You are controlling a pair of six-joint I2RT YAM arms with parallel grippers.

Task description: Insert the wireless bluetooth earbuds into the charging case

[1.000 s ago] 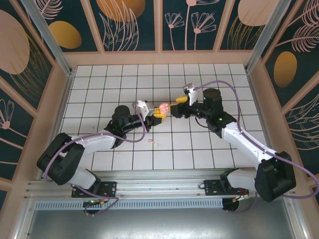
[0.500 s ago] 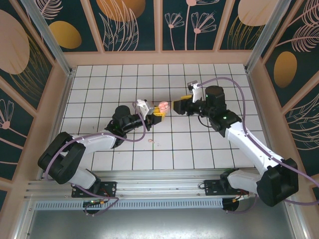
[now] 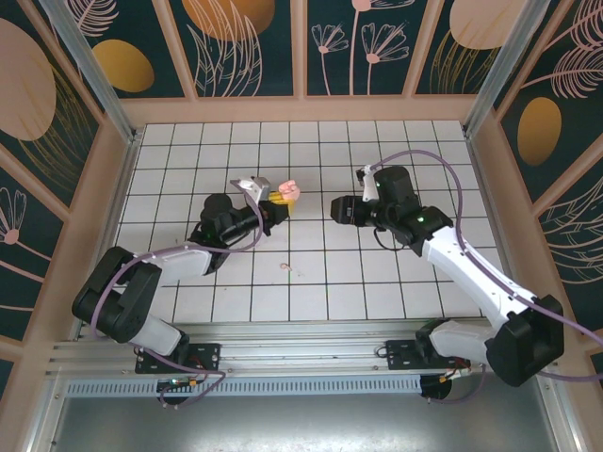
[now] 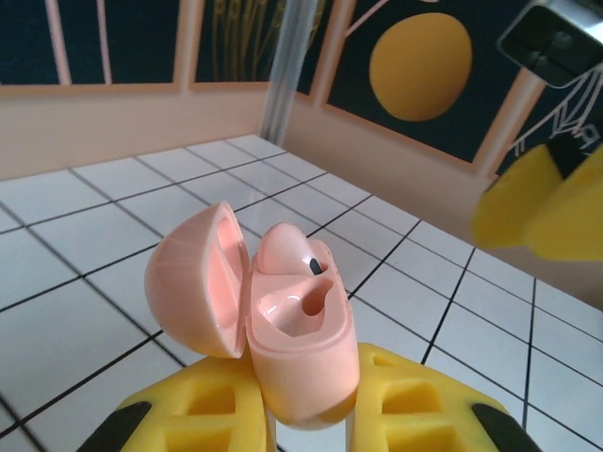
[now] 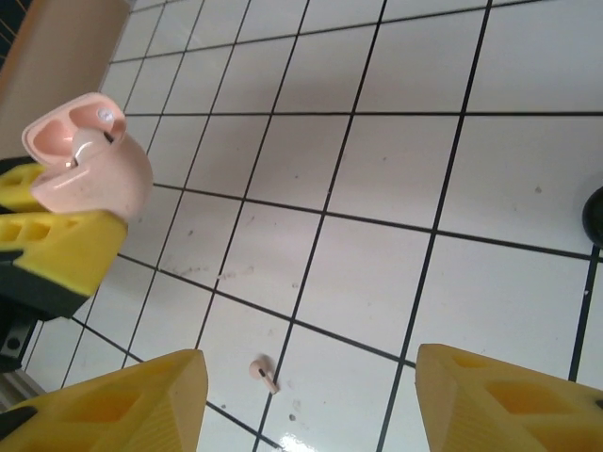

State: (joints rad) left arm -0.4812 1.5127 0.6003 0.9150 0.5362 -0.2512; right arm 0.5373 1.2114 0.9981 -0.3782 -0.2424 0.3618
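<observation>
From above, the tiled bench (image 3: pixel 377 282) sits inside low walls (image 3: pixel 301 108), with open tiles around both arms. The left hand (image 3: pixel 273 199) is clenched on the pink charging case (image 3: pixel 286 191). The right hand (image 3: pixel 335 209) faces it across a gap. A loose earbud (image 3: pixel 285 267) lies on the nearer tiles.

Left wrist: the case's lid stands open, with a seated earbud (image 4: pixel 287 252) beside a hollow socket.

Right wrist: the right hand's fingers (image 5: pixel 104 405) are spread wide and released, with the loose earbud on the bench between them.

White gridded tabletop (image 3: pixel 236 301), dark floral wall panels (image 3: pixel 254 47) around
</observation>
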